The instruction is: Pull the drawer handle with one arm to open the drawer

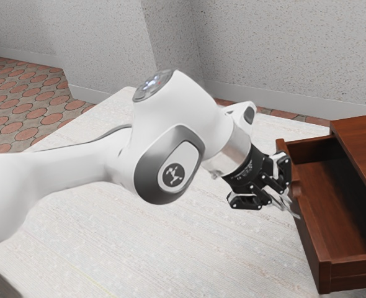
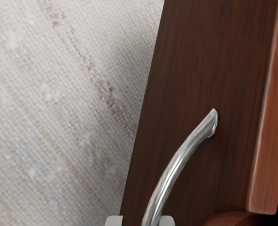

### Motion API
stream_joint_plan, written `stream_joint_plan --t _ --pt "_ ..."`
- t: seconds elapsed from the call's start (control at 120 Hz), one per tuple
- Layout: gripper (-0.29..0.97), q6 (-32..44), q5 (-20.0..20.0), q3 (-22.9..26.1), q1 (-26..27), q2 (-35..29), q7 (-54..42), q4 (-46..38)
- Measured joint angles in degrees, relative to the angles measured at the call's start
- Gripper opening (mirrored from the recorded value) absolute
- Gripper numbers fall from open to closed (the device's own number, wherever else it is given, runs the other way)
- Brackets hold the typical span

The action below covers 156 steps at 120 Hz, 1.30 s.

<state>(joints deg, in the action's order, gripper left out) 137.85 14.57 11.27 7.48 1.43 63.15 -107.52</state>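
Dark wood drawer (image 1: 308,226) stands well out of its cabinet (image 1: 363,139), over the table (image 1: 170,254). My gripper (image 1: 281,194) sits at its front, narrowly open, straddling the steel handle (image 2: 176,165) to hook and drag it. One side looks just clear, so no true pinch.

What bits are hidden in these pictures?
- Handle: one end cut off by the wrist view's edge.
- Cabinet: cut off by the exterior view's right edge.
- Arm: base lies beyond the exterior view's left edge.
- Drawer front: partly behind the gripper, exterior view.
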Motion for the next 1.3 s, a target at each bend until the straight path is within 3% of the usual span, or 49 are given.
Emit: stream_joint_plan --t 1.117,1.175,1.233,1.3 --pt "0.01 -3.66 0.05 -5.25 -0.20 -11.91 0.07 -10.54" --pt "0.04 -4.44 -0.04 -6.02 -0.29 -13.11 0.06 -10.51" --pt "0.17 -5.99 -0.25 -7.26 -0.28 -14.20 0.00 -9.14" --pt "0.31 -12.81 -2.44 -9.83 -0.31 -14.59 -0.07 -1.50"
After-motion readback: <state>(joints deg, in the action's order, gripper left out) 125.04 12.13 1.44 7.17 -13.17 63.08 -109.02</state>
